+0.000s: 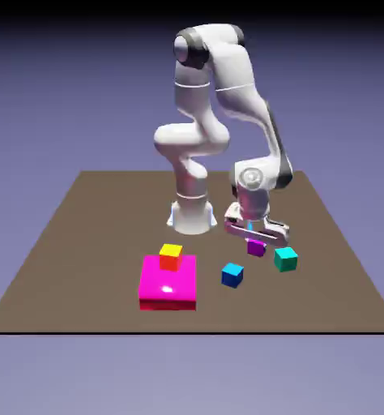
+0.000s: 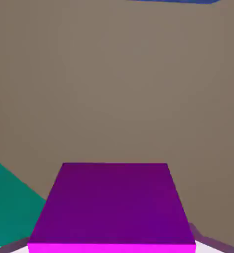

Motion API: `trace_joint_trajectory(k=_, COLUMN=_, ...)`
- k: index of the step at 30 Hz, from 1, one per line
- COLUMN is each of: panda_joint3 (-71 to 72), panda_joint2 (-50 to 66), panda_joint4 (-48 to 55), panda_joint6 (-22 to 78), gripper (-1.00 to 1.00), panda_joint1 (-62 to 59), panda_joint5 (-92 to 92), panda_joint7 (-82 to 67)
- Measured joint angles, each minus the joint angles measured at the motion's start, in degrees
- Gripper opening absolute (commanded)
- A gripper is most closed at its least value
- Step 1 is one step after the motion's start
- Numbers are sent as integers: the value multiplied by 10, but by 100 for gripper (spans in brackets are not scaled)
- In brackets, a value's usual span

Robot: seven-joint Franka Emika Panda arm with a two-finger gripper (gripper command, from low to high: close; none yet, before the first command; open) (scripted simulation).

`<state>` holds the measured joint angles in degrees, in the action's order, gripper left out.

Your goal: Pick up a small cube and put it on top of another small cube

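jaws clamped on one purple cube [image 1: 256, 248] low over the bench [image 1: 82, 219], one teal cube [image 1: 286, 258] just beside it, one blue cube [image 1: 232, 275] near, one big magenta block [image 1: 168, 285] off to the exterior view's left, one yellow-orange cube [image 1: 171, 252] on it

Pincer fingertips [image 2: 208, 242] mostly hidden behind the purple cube [image 2: 111, 207]; teal cube [image 2: 10, 207] cut off at hand view's edge.

Matt brown table [image 1: 82, 235], glossy magenta block [image 1: 168, 280]
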<state>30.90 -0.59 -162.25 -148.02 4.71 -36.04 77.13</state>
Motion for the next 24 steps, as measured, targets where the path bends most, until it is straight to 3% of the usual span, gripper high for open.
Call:
trace_joint_trajectory(k=14, panda_joint3=-269, panda_joint2=-107, panda_joint4=143, panda_joint6=276, gripper=-100, panda_joint1=-246, panda_joint5=202, panda_joint7=-20)
trace_joint_trajectory(k=16, panda_joint3=-275, panda_joint2=-110, panda_joint4=146, panda_joint6=282, gripper=-100, panda_joint1=-252, panda_joint5=207, panda_joint7=-20)
trace_joint_trajectory(k=20, panda_joint3=-264, panda_joint2=-51, panda_joint4=106, panda_joint6=183, gripper=-100, panda_joint1=-241, panda_joint5=182, panda_joint7=-37)
trace_joint_trajectory(k=21, panda_joint3=-262, panda_joint2=-40, panda_joint4=98, panda_joint6=164, gripper=100, panda_joint1=-238, panda_joint5=177, panda_joint7=-40)
trace_joint_trajectory(k=24, panda_joint3=-265, panda_joint2=-54, panda_joint4=108, panda_joint6=190, gripper=100, panda_joint1=-242, panda_joint5=185, panda_joint7=-35)
